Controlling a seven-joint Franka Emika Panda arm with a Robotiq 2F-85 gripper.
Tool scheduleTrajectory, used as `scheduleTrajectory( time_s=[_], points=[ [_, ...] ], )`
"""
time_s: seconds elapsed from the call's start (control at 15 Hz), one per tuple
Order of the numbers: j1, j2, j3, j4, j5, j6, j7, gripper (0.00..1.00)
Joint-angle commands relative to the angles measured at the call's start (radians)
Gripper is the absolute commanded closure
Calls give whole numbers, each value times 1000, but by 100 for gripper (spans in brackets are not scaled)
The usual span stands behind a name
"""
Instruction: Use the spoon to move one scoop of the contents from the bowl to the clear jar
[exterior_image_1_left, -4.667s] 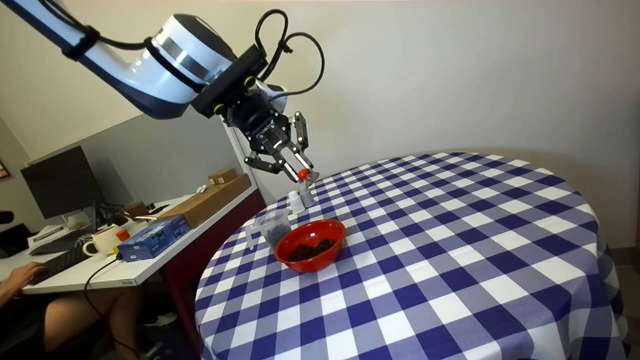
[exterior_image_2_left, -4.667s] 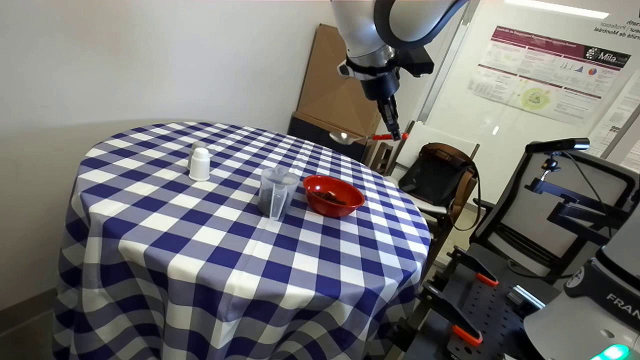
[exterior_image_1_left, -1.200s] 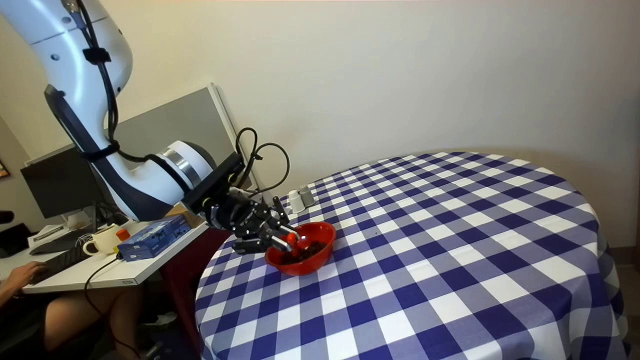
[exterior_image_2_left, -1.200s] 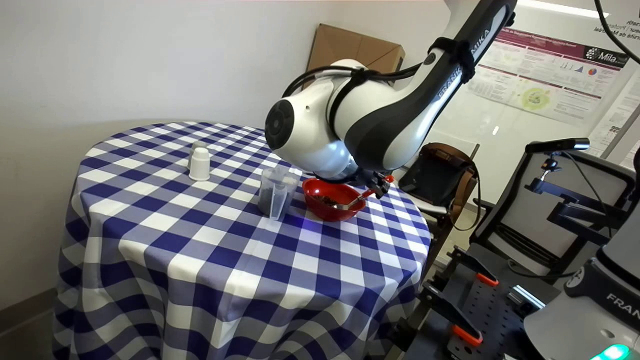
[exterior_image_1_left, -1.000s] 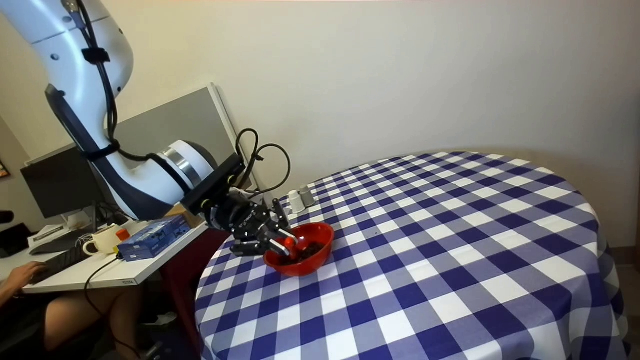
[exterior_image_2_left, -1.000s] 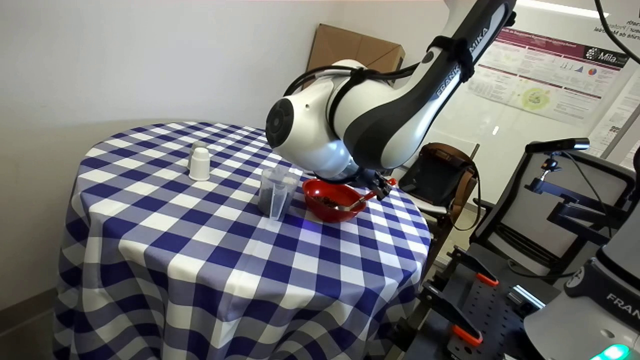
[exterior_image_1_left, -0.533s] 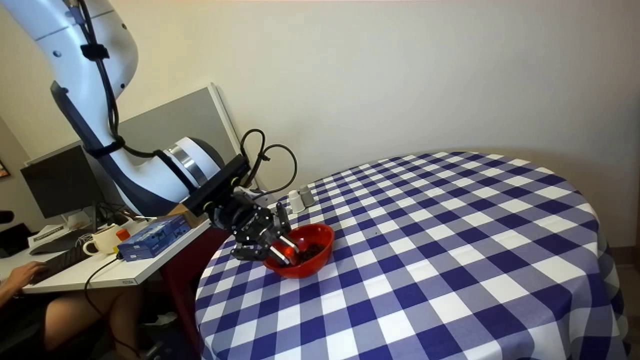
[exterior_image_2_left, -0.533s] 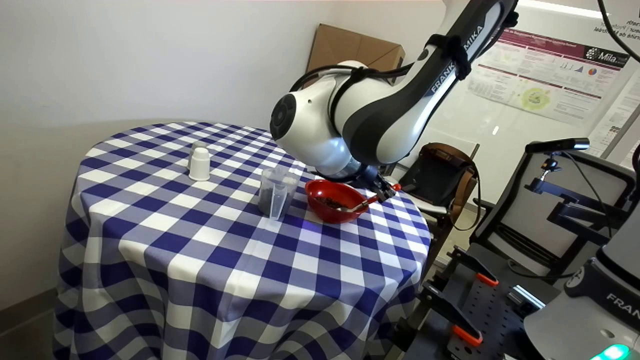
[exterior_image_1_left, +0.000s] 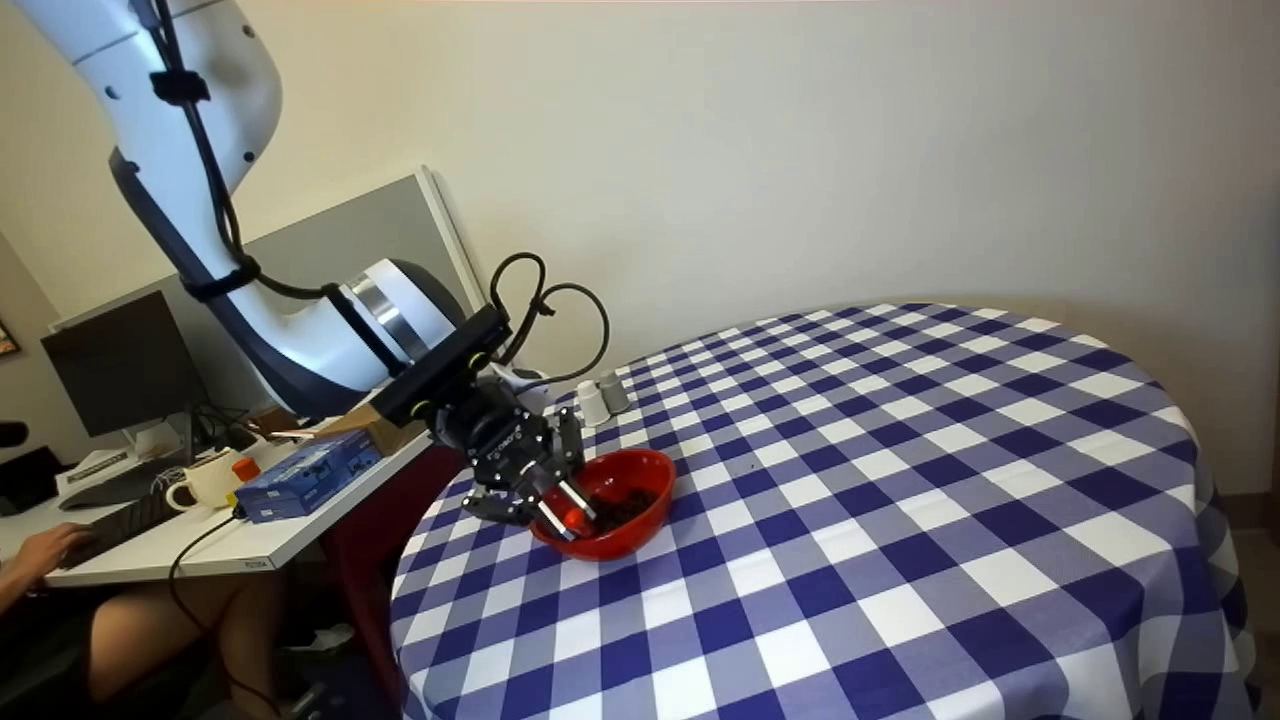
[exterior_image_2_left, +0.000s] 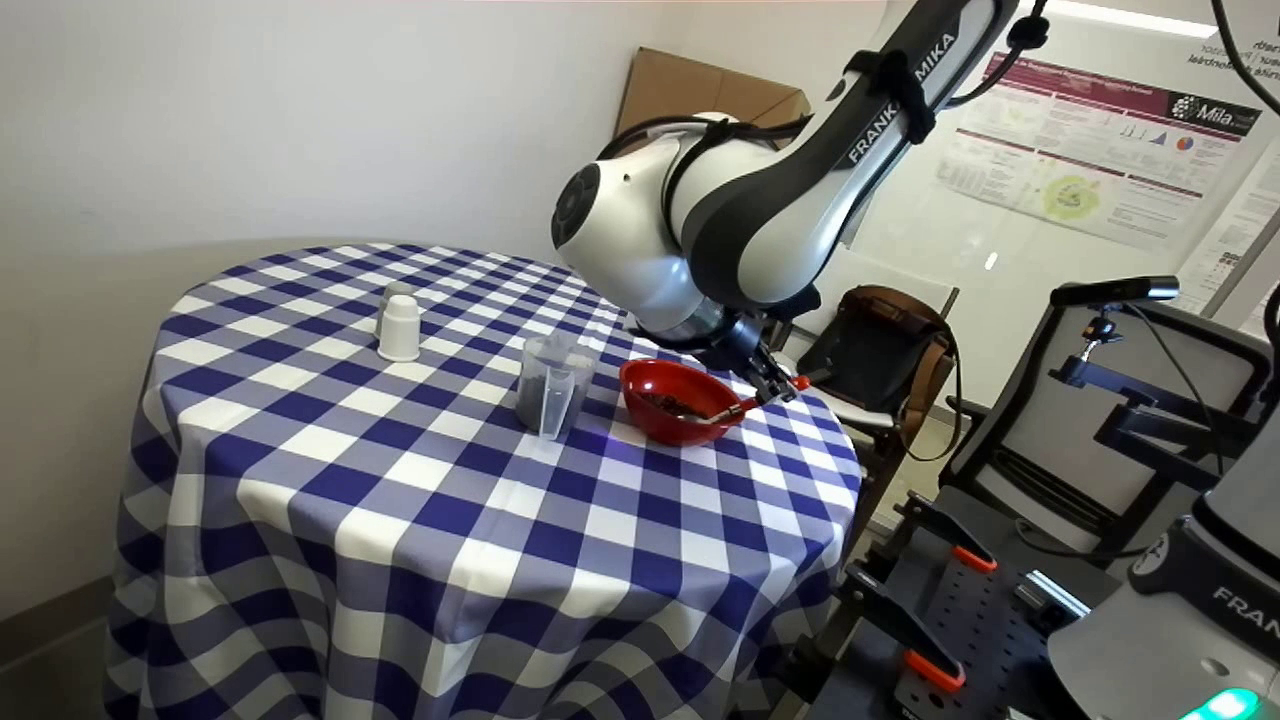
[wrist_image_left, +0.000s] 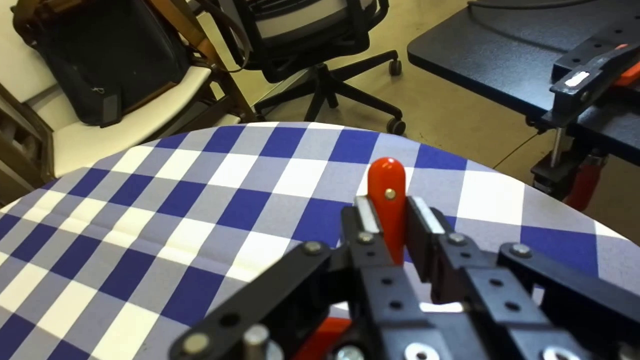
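Spoon (exterior_image_2_left: 742, 409), red-handled, slants into the red bowl (exterior_image_2_left: 665, 430) by the dark bits (exterior_image_2_left: 672, 404) — right of the clear jug (exterior_image_2_left: 552, 390) in an exterior view. The gripper (wrist_image_left: 395, 215) clasps its handle (wrist_image_left: 387, 182) just short of the rounded end. Likely light and stiff, perhaps slick — a firm hold should resist twisting.

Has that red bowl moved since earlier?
Yes: in an exterior view, the red bowl has shifted slightly toward picture right, away from the unmoved clear jar.
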Motion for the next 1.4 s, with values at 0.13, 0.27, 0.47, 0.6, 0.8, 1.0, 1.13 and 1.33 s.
scheduleTrajectory(
  time_s=[0.13,0.27,0.47,0.6,0.8,1.0,1.13,1.33],
  points=[
    [-13,-29,-16,7,101,28,-21,90],
    [-15,-31,-20,16,135,30,-31,90],
    [-19,-34,-27,24,176,40,-42,90],
    [-21,-34,-32,29,204,46,-53,90],
    [-26,-33,-41,37,238,54,-74,90],
    [-36,-31,-51,48,274,60,-98,90],
    [-43,-30,-56,57,304,63,-117,90],
    [-54,-28,-63,70,361,62,-152,90]
  ],
)
